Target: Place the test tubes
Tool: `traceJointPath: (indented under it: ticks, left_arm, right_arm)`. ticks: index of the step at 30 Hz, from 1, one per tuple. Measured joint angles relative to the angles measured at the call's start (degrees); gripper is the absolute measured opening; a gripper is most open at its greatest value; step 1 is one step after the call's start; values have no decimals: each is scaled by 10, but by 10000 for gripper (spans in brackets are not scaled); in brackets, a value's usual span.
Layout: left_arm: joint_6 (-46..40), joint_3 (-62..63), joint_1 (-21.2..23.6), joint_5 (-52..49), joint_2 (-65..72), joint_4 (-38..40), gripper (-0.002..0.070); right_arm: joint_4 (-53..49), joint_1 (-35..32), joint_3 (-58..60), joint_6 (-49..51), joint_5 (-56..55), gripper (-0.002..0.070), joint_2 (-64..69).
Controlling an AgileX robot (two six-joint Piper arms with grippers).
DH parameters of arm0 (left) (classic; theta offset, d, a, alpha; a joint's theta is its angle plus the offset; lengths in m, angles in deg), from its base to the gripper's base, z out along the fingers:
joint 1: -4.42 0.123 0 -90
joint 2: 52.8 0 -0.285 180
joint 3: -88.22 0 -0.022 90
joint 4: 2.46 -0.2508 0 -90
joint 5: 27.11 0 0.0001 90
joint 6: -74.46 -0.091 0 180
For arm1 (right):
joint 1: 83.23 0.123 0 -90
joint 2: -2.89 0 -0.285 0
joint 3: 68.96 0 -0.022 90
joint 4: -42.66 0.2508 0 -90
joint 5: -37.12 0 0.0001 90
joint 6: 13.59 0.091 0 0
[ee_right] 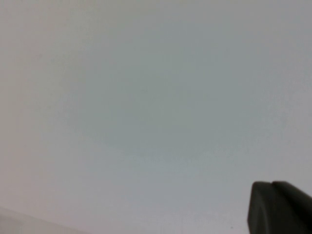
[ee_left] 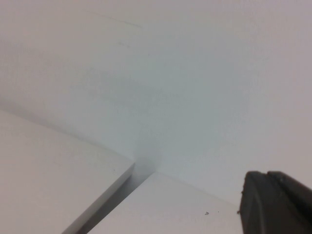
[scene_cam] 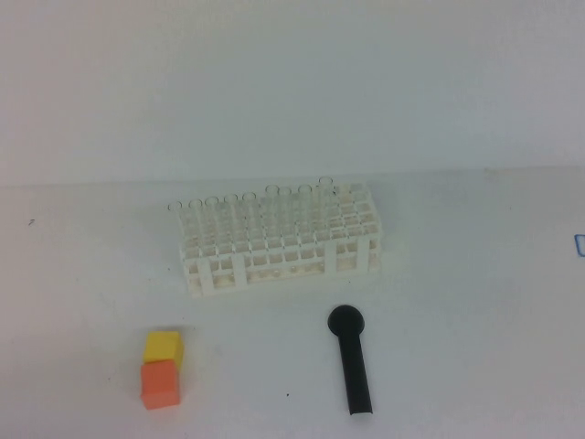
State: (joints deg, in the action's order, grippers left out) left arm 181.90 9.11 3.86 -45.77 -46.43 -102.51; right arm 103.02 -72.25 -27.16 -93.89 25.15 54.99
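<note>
Left tool [ee_left: 274, 204], right tool [ee_right: 279, 209] — off-scene (both)

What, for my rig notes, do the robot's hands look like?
Little shows. The left hand is only a matte black, blocky piece with rounded edges at the left wrist view's edge; the right hand looks the same in the right wrist view. No cables or markings are visible; the high view shows neither arm.

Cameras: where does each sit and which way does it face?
High view: raised on robot's side, angled down at white plastic test tube rack and black round-headed tool; no arms.
Left wrist view: on left arm, faces bare white surfaces; left gripper partly shows.
Right wrist view: same, right gripper partly shows.
Shared: both wrist views see white, no rack.
</note>
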Motion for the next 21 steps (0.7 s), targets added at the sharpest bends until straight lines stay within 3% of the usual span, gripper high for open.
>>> traceJointPath:
  ticks: [4,7,14,17,21]
  left_arm:
    - [0,0,0,2,0,0,-1]
    - [0,0,0,1,0,0,-1]
    - [0,0,0,2,0,0,-1]
    - [0,0,0,2,0,0,-1]
    - [0,0,0,2,0,0,-1]
  right_arm:
    - [1,0,12,9,5,-1,-2]
    - [-39,0,35,73,9,-1,-20]
    - [-415,-14,191,526,-63,-1,-143]
    - [-473,-40,257,602,-76,-1,-210]
    - [-499,-89,309,648,0,-1,-286]
